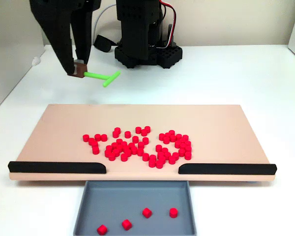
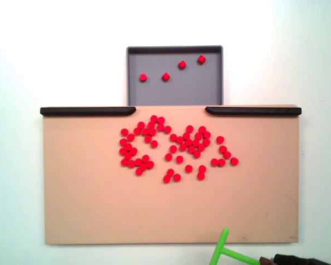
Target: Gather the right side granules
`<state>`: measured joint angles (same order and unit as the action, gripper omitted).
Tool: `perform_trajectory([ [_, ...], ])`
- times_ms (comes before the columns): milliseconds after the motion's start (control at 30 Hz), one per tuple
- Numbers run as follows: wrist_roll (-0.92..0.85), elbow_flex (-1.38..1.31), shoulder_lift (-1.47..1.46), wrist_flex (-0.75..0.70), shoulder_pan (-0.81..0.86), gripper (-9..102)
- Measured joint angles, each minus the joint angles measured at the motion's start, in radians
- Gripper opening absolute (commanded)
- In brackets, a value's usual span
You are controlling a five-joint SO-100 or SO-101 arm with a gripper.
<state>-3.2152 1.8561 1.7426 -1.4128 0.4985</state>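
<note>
Dozens of tiny red granules (image 1: 174,142) lie scattered across the middle of a beige board (image 1: 64,132), in a left clump and a right clump; from above the granules (image 2: 187,141) spread over the board (image 2: 99,210). My gripper (image 1: 80,73) hangs above the table behind the board's far left corner in a fixed view, shut on the small brown block at the end of the stem of a green T-shaped tool (image 1: 102,77). In the fixed view from above, the gripper (image 2: 267,260) enters at the bottom right, and the tool (image 2: 226,251) overlaps the board's lower edge.
Two black rails (image 1: 56,167) (image 1: 226,168) line the board's front edge with a gap between them. Below the gap sits a grey tray (image 1: 137,196) (image 2: 174,88) holding several granules. The black arm base (image 1: 147,51) stands behind the board.
</note>
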Motion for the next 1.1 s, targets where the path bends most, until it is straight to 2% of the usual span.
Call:
perform_trajectory([
  [533, 0.0, -0.347, -0.347, 0.003, 0.005, 0],
  [1100, 0.0, -0.357, -0.448, 0.121, 0.005, 0],
])
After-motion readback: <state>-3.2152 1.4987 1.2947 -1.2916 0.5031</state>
